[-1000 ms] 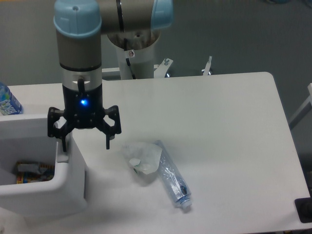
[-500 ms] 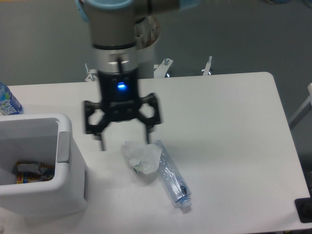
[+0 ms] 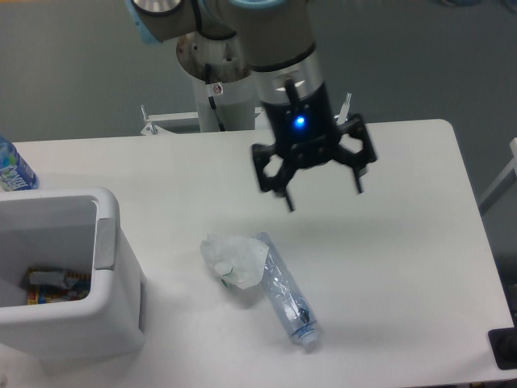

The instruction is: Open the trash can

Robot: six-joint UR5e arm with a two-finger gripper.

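Note:
The white box-shaped trash can (image 3: 109, 311) stands at the table's front left with its top open; colourful wrappers (image 3: 48, 287) lie inside. A grey strip (image 3: 105, 242) runs along its right rim. No lid shows on it. My gripper (image 3: 323, 194) hangs open and empty above the middle of the table, well to the right of the can and clear of it.
A crushed clear plastic bottle (image 3: 287, 295) and a crumpled clear wrapper (image 3: 234, 263) lie on the white table (image 3: 404, 242) below and left of the gripper. A blue-labelled bottle (image 3: 12, 170) stands at the far left edge behind the can.
The gripper has moved from the trash can's right rim to the right, across the table, and now hangs over the table's middle. The can's top stands open throughout.

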